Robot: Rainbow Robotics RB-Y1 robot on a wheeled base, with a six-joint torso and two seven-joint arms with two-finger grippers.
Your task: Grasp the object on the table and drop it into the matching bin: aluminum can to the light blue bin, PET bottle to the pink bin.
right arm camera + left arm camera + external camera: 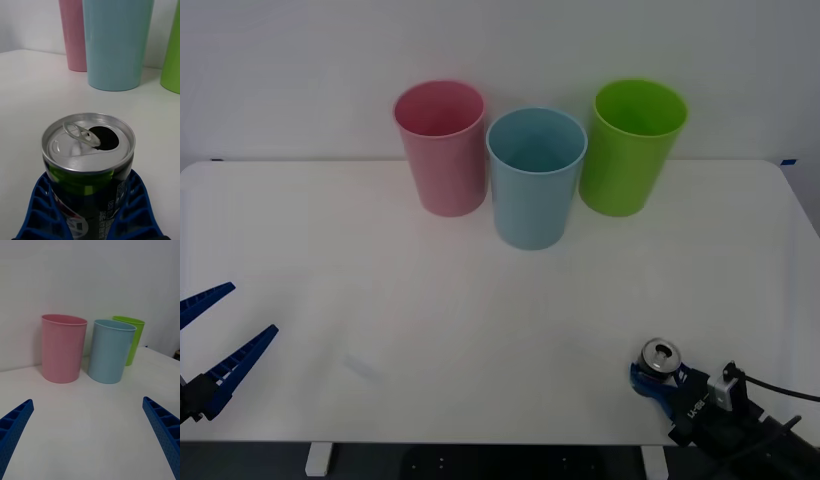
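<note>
The aluminum can [660,355] stands upright near the front right edge of the white table [430,320]. It has a silver top with an open tab hole and a dark body with green marks [88,140]. My right gripper [658,374] is shut on the can, its blue fingers [41,204] pressed against both sides low on the body. The light blue bin [535,180] stands at the back centre, with the pink bin [442,150] just to its left. My left gripper [250,310] hangs open at the front left, holding nothing.
A lime green bin [632,150] stands to the right of the light blue bin [116,41]. All three bins stand close together by the back wall. White tabletop stretches between the can and the bins. The left wrist view faces the pink bin [63,348] and the light blue bin [110,352].
</note>
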